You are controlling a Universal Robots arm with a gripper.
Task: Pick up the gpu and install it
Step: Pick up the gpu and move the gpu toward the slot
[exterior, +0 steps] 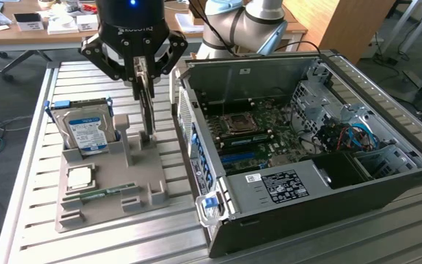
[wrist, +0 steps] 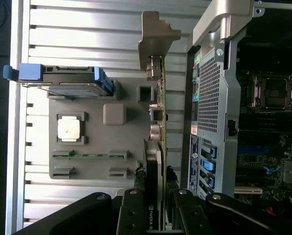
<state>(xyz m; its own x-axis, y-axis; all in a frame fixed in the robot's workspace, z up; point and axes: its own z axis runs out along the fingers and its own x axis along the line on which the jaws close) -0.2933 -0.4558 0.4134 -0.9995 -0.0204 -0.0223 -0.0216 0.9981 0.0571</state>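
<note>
The gpu (exterior: 146, 104) is a thin dark card seen edge-on, standing upright beside the open computer case (exterior: 306, 148). My gripper (exterior: 141, 69) is opening around its upper end. The card's lower end sits at the slot of the grey fixture (exterior: 145, 176); I cannot tell whether it is lifted clear. In the wrist view the gpu (wrist: 158, 122) runs away from my gripper (wrist: 158, 215), fingers beside both faces, its silvery bracket at the far end. The case's motherboard (exterior: 248, 132) lies exposed.
On the grey fixture (wrist: 131, 147) stand a hard drive (exterior: 86, 129) in a blue caddy, a CPU (exterior: 79, 177) and a green memory stick (exterior: 108, 192). The case wall (wrist: 209, 98) is close beside the card. All rests on a slatted metal table (exterior: 35, 231).
</note>
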